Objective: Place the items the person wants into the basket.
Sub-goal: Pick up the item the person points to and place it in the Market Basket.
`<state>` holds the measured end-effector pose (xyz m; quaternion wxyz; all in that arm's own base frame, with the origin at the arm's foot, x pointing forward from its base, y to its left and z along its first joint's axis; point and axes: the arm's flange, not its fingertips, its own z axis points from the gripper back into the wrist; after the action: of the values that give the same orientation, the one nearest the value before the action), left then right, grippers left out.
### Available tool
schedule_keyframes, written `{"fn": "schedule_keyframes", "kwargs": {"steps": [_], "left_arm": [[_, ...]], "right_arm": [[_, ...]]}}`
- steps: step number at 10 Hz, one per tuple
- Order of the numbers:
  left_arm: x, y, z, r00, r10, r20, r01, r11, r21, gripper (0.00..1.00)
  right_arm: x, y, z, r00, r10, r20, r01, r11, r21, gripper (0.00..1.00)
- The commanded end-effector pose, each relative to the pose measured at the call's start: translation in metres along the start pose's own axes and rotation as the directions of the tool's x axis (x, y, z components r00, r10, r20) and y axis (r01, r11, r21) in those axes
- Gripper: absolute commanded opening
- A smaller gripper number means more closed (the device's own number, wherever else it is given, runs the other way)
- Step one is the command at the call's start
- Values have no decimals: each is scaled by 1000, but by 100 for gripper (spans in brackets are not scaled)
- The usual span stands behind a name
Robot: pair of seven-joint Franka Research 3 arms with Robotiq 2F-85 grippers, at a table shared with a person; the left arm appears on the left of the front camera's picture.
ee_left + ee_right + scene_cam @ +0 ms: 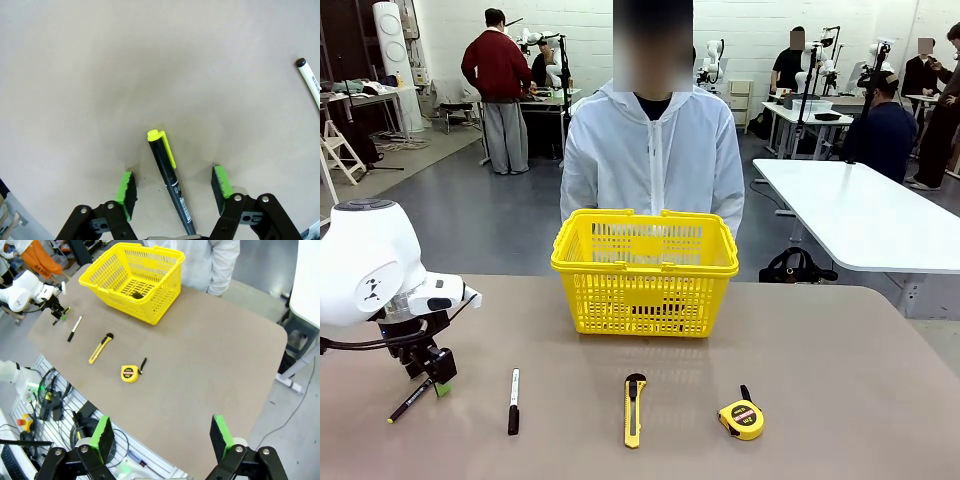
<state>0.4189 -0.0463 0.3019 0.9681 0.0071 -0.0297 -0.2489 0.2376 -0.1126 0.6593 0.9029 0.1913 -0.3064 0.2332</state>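
Item under inspection: the black pen (162, 152) with the yellow-green cap, one of the things to go into the basket (645, 300). It lies flat on the table (840, 380) at the robot's far left, well apart from the basket, which stands at the middle of the far side in front of the person (653, 160).

Left gripper (172, 186): I find it down at the table with the pen between its fingers. The pads (125, 192) are spread, with bare table on either side of the barrel; nothing is pinched. The pen sits a little nearer the left-hand pad in the wrist view.

Governing relation: the pen's long axis runs up between the fingers, slightly tilted, so it lies roughly across the line on which the pads meet. In my judgement a squeeze would catch the barrel crosswise, which is sound. The fingers straddle it towards the cap end rather than at mid-length, and the front view shows the rest of the barrel trailing out towards the near left. I would expect the pen to droop at that end once lifted.

Right gripper (162, 435): spread, holding nothing, high over the near right edge and far from every tool. The left arm is plainly the nearer one.

The yellow box cutter (634, 410) lies untouched at the near middle, its long axis pointing towards the basket.
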Motion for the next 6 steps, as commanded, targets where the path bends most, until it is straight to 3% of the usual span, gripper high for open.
{"fn": "schedule_keyframes", "kwargs": {"steps": [1,2,6], "left_arm": [[-31,-9,-7,1000,14,-4,-13,1000,14,41],[-30,-9,-8,1000,13,-8,-13,1000,13,0],[-30,-8,-10,1000,11,-26,-10,1000,6,0]], "right_arm": [[-4,0,-3,1000,2,0,-2,1000,3,100],[-4,0,-3,1000,2,0,-2,1000,3,100],[-4,0,-3,1000,2,0,-2,1000,3,100]]}}
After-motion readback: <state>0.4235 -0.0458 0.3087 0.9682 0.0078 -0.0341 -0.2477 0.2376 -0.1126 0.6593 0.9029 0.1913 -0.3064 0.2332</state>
